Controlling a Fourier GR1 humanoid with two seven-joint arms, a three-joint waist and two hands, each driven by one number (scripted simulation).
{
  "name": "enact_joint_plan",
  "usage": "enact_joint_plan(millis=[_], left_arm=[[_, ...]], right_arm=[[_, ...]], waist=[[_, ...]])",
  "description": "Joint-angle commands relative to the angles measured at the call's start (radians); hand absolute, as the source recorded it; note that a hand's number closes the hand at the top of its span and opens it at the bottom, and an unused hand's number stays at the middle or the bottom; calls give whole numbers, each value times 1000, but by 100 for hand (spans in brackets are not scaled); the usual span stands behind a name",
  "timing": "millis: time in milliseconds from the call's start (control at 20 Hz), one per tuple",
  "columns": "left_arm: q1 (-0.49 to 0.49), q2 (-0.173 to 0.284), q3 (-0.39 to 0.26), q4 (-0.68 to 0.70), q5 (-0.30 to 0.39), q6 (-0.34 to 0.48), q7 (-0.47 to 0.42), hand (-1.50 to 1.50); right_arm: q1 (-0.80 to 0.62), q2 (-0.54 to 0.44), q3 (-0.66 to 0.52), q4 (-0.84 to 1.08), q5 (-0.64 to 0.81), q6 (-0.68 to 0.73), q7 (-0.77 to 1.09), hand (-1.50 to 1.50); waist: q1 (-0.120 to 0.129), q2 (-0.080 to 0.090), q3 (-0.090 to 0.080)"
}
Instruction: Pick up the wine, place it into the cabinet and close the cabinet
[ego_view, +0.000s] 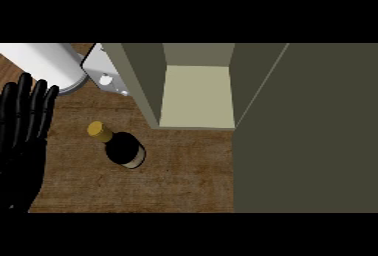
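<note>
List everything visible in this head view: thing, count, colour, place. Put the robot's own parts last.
wine bottle: one, dark with a yellow cap, standing on the counter left of centre.
cabinet: one, olive-grey with a pale interior, open at upper centre.
cabinet door: one, olive-grey, swung open across the right side.
counter: one, brown wood grain, beneath it all.
white cylinder: one, upper left, identity unclear.
white panel: one, beside the cabinet's left wall, with a small knob.
left hand: one, black, open, fingers up, at the left edge.
</note>
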Motion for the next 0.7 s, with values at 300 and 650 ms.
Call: enact_joint_plan(millis=[300,650], left_arm=[[-128,-99,31,152,13,307,167,-150],[-268,-102,-86,314,31,532,128,-150]], right_arm=[[118,10,136,-84,-110,119,102,-150],[183,-56,76,-225,-259,182,216,-150]], waist=[[-35,-8,17],[-30,-12,19]])
